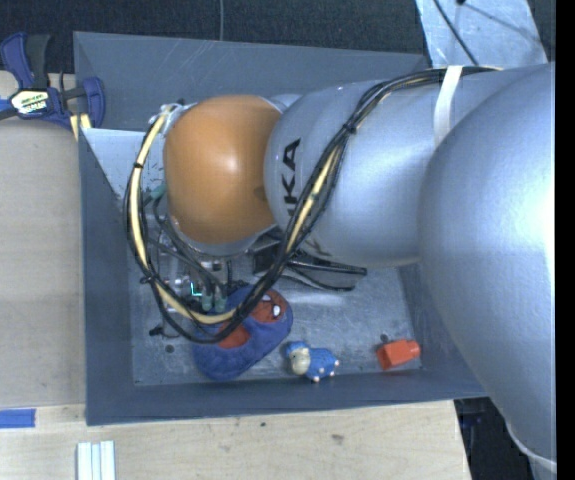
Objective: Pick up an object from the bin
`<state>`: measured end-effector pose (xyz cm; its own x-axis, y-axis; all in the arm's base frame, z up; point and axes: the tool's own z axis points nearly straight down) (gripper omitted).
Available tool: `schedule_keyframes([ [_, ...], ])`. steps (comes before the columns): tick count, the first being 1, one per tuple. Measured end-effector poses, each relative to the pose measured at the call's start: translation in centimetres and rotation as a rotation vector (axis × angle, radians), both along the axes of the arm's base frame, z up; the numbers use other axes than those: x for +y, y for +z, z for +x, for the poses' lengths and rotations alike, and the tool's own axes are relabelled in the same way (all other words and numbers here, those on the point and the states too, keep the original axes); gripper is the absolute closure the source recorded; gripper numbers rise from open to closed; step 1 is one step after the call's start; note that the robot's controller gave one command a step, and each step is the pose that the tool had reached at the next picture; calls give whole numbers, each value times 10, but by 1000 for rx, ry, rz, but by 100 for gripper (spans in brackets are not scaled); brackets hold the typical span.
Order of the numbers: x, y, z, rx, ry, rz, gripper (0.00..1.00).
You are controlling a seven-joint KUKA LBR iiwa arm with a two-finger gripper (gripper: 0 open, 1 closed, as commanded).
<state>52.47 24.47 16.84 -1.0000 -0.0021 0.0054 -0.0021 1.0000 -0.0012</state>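
Smooth silver arm [447, 168], glossy orange dome [217, 168], fingers' spread unclear, floppy blue cloth [222, 360] beneath

Silver arm [417, 168] reaching in from the right, orange wrist cover [217, 168] turned upward, black and yellow cables [140, 218] looping round it, gripper [199, 298] tucked beneath, pointing downward.
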Motion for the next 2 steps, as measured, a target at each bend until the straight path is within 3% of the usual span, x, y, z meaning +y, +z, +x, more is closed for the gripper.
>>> schedule_keyframes([
  [1,-106,-74,11,-2,148,-2,0],
  [2,-101,-71,11,-7,152,2,100],
])
